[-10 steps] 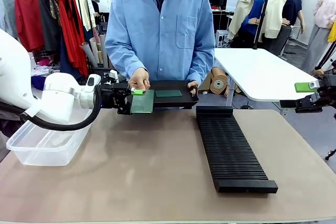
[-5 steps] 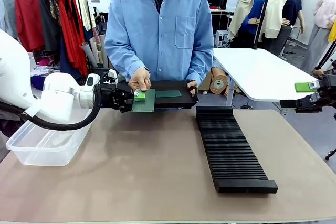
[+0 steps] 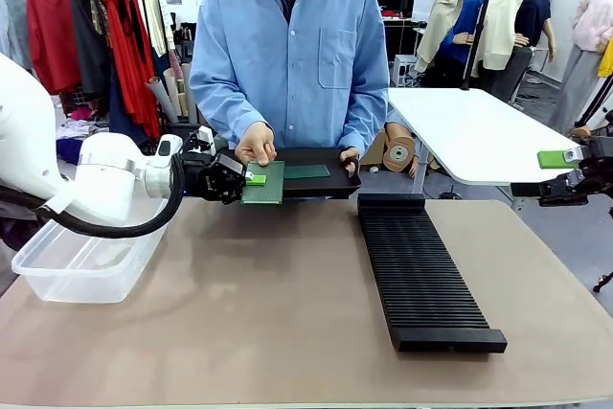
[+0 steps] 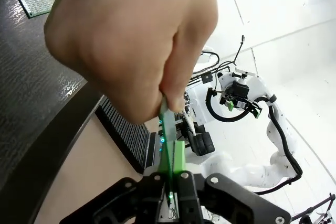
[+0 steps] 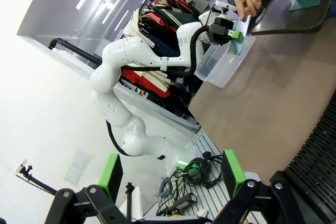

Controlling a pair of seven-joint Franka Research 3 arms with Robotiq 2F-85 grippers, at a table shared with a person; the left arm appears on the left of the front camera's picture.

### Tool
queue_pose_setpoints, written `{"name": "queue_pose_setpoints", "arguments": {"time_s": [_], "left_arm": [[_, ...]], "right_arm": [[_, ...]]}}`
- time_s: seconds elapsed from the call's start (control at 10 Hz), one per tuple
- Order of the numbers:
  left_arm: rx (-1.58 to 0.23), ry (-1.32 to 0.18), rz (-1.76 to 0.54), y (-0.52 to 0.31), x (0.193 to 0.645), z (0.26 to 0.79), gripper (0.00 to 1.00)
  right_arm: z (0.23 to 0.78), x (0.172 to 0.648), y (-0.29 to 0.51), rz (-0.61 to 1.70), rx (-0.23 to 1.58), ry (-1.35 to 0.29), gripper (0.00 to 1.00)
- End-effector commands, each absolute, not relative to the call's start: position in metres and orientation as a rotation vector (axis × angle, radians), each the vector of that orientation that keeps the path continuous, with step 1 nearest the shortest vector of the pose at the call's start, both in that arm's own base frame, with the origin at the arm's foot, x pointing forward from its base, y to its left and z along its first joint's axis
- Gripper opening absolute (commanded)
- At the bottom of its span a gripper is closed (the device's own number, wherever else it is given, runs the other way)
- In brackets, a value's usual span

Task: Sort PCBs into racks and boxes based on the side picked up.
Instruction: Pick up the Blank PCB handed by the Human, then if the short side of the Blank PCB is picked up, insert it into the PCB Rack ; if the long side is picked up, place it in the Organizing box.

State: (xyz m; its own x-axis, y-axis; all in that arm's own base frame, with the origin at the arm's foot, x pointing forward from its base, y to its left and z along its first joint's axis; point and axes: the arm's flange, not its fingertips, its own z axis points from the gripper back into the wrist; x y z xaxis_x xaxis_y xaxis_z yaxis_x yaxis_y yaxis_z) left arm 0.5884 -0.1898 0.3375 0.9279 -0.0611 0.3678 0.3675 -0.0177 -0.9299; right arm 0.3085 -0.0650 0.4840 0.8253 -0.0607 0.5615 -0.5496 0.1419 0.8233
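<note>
1. Step in hand: handover of one PCB (image 3: pixel 266 185) from the person to the left gripper (image 3: pixel 251 179). It takes place at the near-left corner of the black tray (image 3: pixel 335 181), which the person holds at the far side of the table (image 3: pixel 287 332).
2. Left gripper state: clenched on one end of the PCB. The left wrist view shows the board edge-on between the green pads (image 4: pixel 178 156).
3. The person's hand (image 3: pixel 256 146) pinches the opposite end of the same board, so two holders share it. Whether it also touches the tray rim cannot be told.
4. Right gripper (image 5: pixel 170 174) state: released and empty, held well off to the right, apart from the rack (image 3: pixel 421 270).
5. A second PCB (image 3: pixel 306 171) lies flat in the tray.
6. Next move, as judged: the person's hand must let go before the left arm draws back. Pulling against a shared grip risks slip or flex.
7. Destination depends on the face picked, which cannot be read reliably here.
   - Box (image 3: pixel 86 280), just beside the left arm: needs only a release above the rim.
   - Rack, centre-right: needs the board turned upright and lined up with one slot.
</note>
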Motion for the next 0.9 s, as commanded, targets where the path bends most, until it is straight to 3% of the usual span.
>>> {"name": "queue_pose_setpoints", "arguments": {"time_s": [0.0, 0.8], "left_arm": [[-1.601, -0.217, -0.349, -0.1921, 0.5879, 0.3387, 0.0], [-1.556, -0.246, -0.346, -0.1898, 0.5884, 0.3375, 0.0]], "right_arm": [[0.4882, 0.3107, -0.0656, 0.391, 1.401, -0.537, 1.0], [0.4882, 0.3107, -0.0656, 0.391, 1.401, -0.537, 1.0]]}}
